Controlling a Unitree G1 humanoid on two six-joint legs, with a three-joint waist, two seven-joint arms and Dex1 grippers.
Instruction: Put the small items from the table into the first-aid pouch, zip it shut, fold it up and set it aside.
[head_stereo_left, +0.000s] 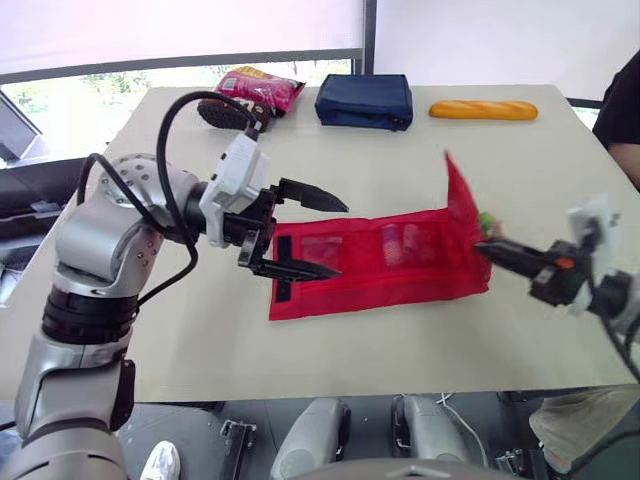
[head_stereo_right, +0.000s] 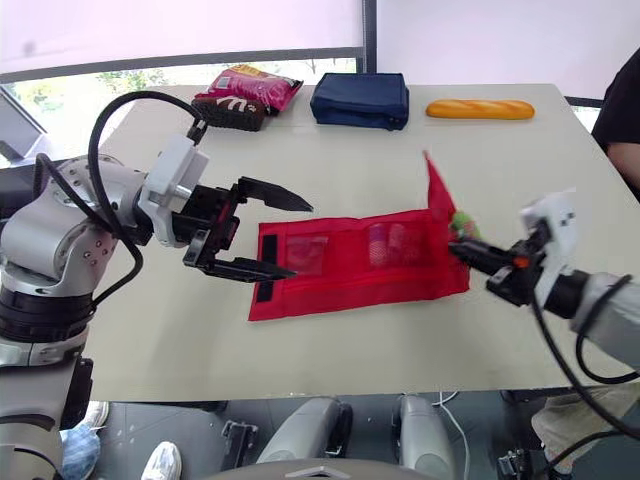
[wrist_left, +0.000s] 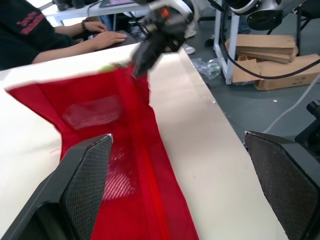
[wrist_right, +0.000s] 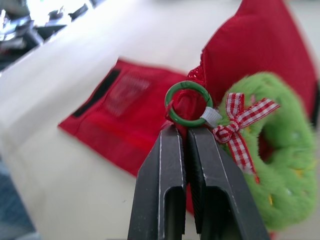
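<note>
Folding looks to be the step in hand: the right gripper (wrist_right: 186, 129) is clenched on the green ring (wrist_right: 188, 102) at the right end of the red first-aid pouch (head_stereo_left: 370, 285), mid-frame on the table (head_stereo_left: 400, 160). The left gripper (head_stereo_left: 340, 240) hangs spread wide over the pouch's left end. Finishing the fold and setting aside remain.

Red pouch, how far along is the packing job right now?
Done: small items sit in mesh pockets of the red pouch. In hand: the right gripper, jaws shut, pinches the green ring at the lifted end; the left gripper hovers open over the other end. Left: finishing the fold, setting aside.
</note>
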